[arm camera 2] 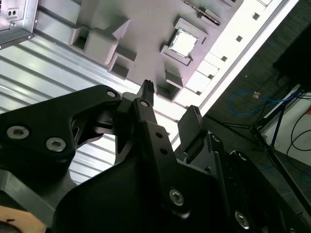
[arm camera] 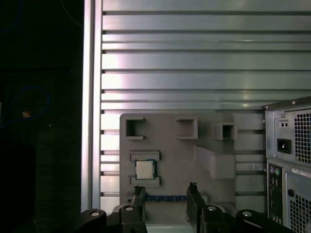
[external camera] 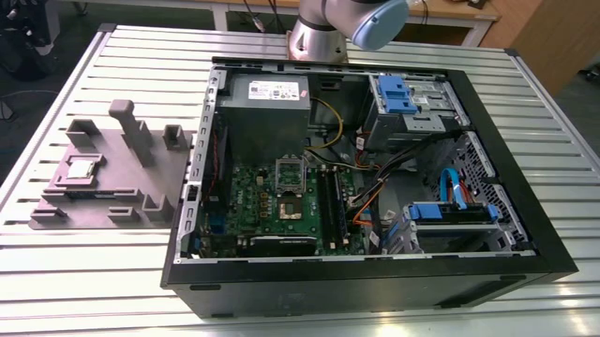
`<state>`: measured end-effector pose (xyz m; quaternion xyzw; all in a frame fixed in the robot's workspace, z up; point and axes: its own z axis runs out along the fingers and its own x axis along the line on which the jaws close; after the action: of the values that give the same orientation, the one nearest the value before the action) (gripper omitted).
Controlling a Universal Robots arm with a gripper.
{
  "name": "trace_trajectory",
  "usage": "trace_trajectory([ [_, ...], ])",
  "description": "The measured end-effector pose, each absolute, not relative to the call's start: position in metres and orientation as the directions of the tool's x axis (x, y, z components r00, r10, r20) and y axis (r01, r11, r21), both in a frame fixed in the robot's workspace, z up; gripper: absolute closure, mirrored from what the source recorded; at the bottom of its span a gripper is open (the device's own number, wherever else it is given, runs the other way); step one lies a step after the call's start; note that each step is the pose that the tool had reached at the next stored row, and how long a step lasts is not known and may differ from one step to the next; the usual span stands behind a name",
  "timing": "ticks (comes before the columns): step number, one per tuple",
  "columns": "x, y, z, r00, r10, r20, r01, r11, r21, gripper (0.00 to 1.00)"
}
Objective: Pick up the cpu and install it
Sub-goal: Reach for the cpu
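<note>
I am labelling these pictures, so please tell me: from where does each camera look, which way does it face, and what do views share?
Exterior view: high off the arm, looking down on the open computer case and grey tray; the arm shows.
First wrist view: behind the open tool, facing the cpu in the tray.
Second wrist view: beside the tool, facing the tray.
Shared: all show the cpu.
</note>
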<state>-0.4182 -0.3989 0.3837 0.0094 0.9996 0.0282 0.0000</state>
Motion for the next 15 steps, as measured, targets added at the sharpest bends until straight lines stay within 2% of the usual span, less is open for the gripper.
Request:
trace_trajectory([
  [13,-0.431,-0.399,0.382,-1.000,0.019,0.000,0.019,0.998,0.056,0.53],
  [15,-0.432,-0.399,0.382,-1.000,0.019,0.001,0.019,0.998,0.056,0.60],
])
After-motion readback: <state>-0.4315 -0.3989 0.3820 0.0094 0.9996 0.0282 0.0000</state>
